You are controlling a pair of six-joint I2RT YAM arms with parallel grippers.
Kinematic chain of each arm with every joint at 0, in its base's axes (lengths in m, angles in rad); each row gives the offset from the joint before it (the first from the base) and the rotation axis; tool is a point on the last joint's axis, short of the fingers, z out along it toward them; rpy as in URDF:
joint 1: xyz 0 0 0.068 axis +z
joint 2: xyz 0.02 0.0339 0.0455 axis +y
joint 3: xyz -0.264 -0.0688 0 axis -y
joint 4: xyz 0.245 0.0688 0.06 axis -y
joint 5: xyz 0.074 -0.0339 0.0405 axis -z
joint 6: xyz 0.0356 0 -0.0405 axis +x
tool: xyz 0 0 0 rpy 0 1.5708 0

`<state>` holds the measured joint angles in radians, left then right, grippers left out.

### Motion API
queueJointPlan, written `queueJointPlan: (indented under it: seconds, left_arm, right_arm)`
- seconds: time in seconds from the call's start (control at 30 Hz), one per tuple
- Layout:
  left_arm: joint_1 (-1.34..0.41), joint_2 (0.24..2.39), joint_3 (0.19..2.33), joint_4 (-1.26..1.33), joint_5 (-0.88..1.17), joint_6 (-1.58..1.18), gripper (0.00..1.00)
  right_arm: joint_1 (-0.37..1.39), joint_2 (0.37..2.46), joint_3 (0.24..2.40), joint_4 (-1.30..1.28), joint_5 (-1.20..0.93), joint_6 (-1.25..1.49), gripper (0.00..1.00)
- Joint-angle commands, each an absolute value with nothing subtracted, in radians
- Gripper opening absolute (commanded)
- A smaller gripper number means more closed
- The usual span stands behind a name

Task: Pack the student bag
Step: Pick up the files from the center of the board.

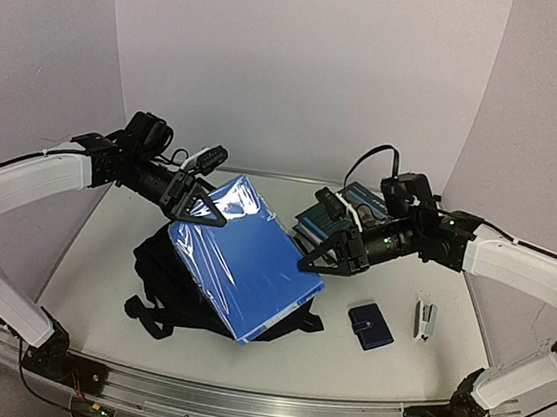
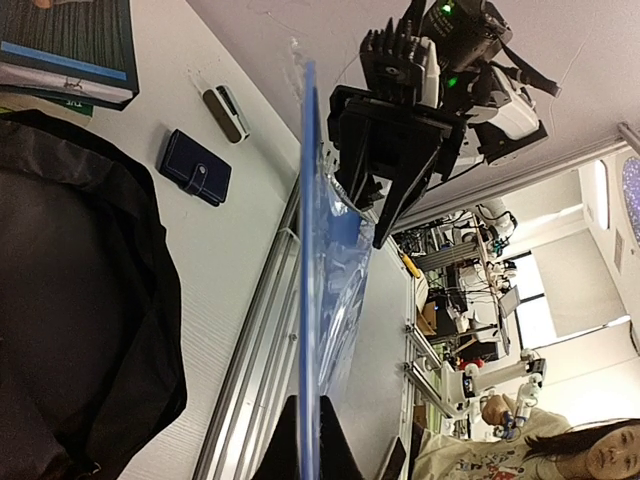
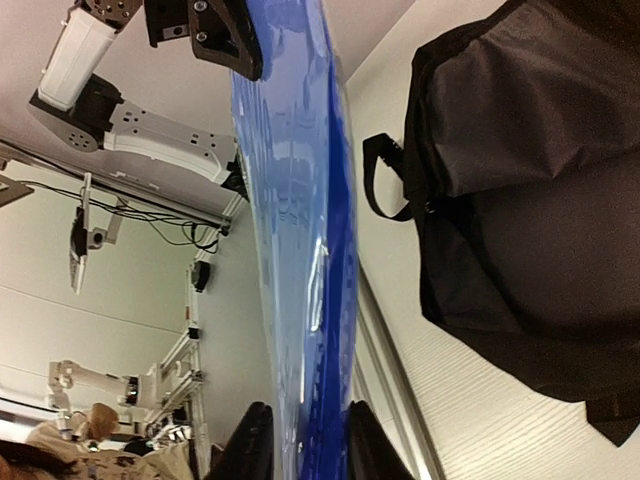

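Observation:
A large blue folder in a clear plastic sleeve (image 1: 247,265) hangs tilted above the black student bag (image 1: 156,270), which lies on the table under it. My left gripper (image 1: 203,210) is shut on the folder's upper left edge. My right gripper (image 1: 318,258) is opening at its right edge. In the left wrist view the folder (image 2: 310,250) runs edge-on between my fingers (image 2: 308,445), with the bag (image 2: 70,320) at the left. In the right wrist view the folder (image 3: 300,250) sits between my fingers (image 3: 300,445), and the bag (image 3: 520,180) lies at the right.
A small dark-blue wallet (image 1: 371,326) and a stapler (image 1: 426,319) lie on the table at the right. A stack of books (image 1: 349,212) sits behind the right gripper. The aluminium rail (image 1: 236,400) runs along the near edge.

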<state>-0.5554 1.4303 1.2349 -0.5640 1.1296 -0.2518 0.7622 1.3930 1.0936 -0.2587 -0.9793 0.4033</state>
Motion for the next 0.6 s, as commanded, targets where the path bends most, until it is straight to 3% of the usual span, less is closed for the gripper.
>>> queueJointPlan:
  seconds: [0.0,0.1,0.2,0.4,0.57]
  left_arm:
    - [-0.559,1.384,1.199,-0.449,1.111,-0.311,0.00]
    - [-0.559,1.345,1.128,-0.299,1.060,-0.406,0.00]
    - [-0.558,1.304,1.073,-0.148,0.995,-0.495,0.00]
    - [-0.538,1.200,0.916,0.183,0.806,-0.670,0.00]
    - [-0.503,1.180,0.811,0.421,0.760,-0.822,0.00]
  right_arm:
    - [0.767,1.370,1.094,-0.170,-0.877,0.396,0.50]
    - [0.767,1.344,1.060,-0.092,-0.803,0.445,0.83]
    - [0.767,1.313,1.006,-0.010,-0.667,0.512,0.97]
    - [0.767,1.250,0.839,0.268,-0.503,0.704,0.98]
    - [0.767,1.240,0.693,0.602,-0.548,0.876,0.98]
